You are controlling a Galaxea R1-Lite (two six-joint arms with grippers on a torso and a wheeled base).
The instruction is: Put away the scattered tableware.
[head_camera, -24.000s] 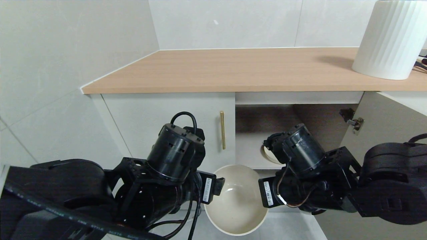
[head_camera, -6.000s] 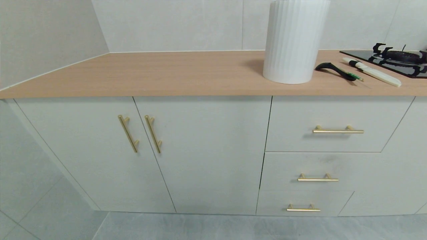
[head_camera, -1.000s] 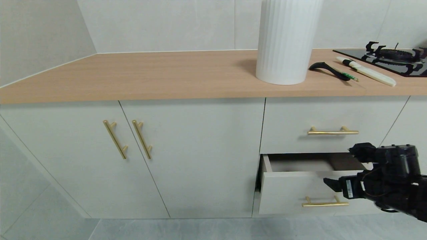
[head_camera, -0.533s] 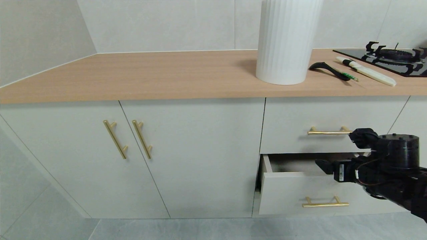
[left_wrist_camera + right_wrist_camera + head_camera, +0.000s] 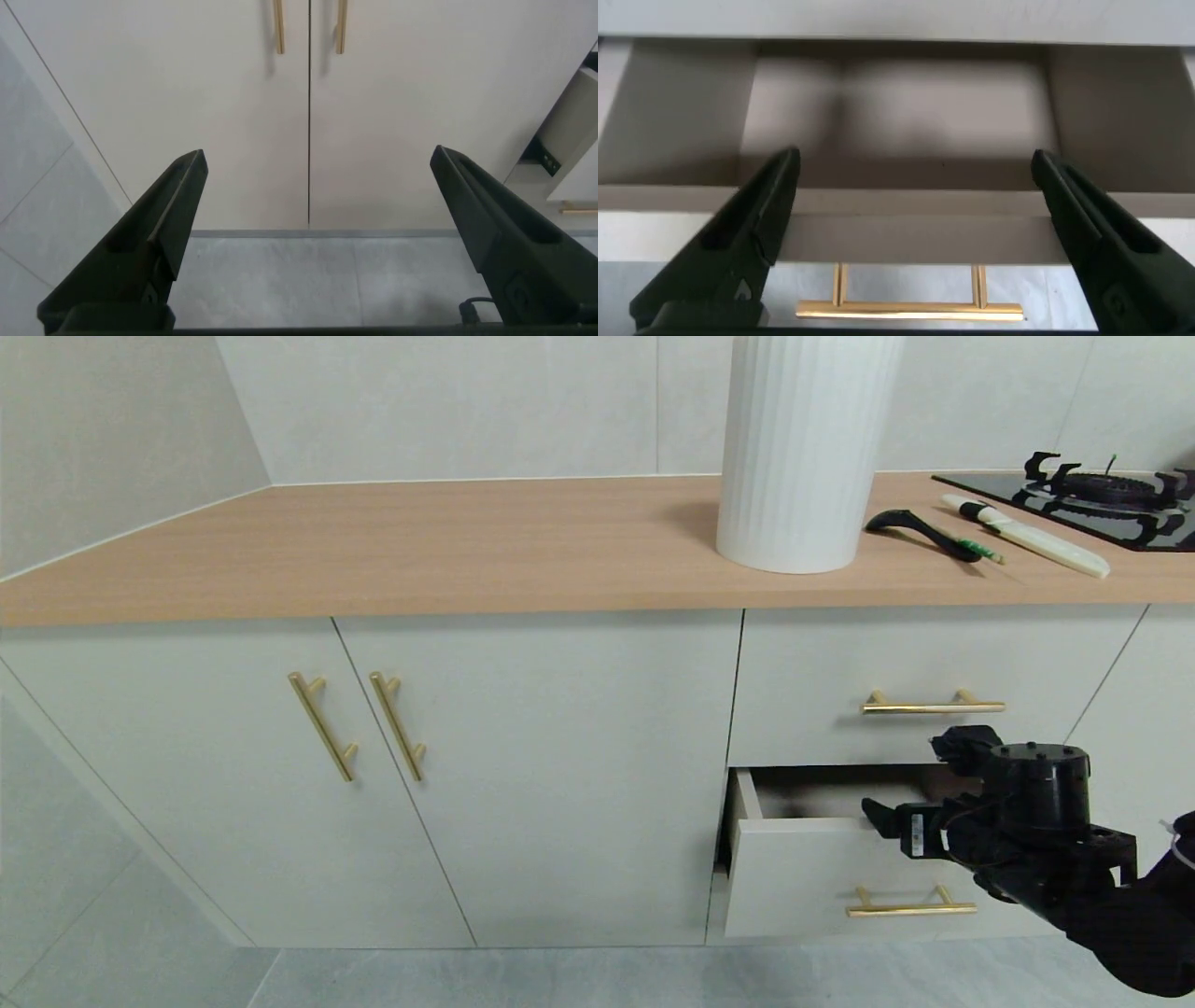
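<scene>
The right arm [image 5: 1102, 896] is matte black, with a drum-shaped wrist housing [image 5: 1036, 784], small screws [image 5: 1027, 749] along its rim and a white printed label [image 5: 918, 843]. The right gripper [image 5: 915, 161] and left gripper [image 5: 318, 157] have long, tapered black fingers [image 5: 140, 243].

Both end effectors [image 5: 316, 157] [image 5: 913, 157] agape

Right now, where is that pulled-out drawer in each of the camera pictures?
Head view: the open drawer sits low on the right, under the shut top drawer.
Left wrist view: what seems to be its corner juts out beside the double doors.
Right wrist view: its inside lies straight ahead of the open right gripper.
Shared landmark: the drawer's gold handle, in the head and right wrist views.
</scene>
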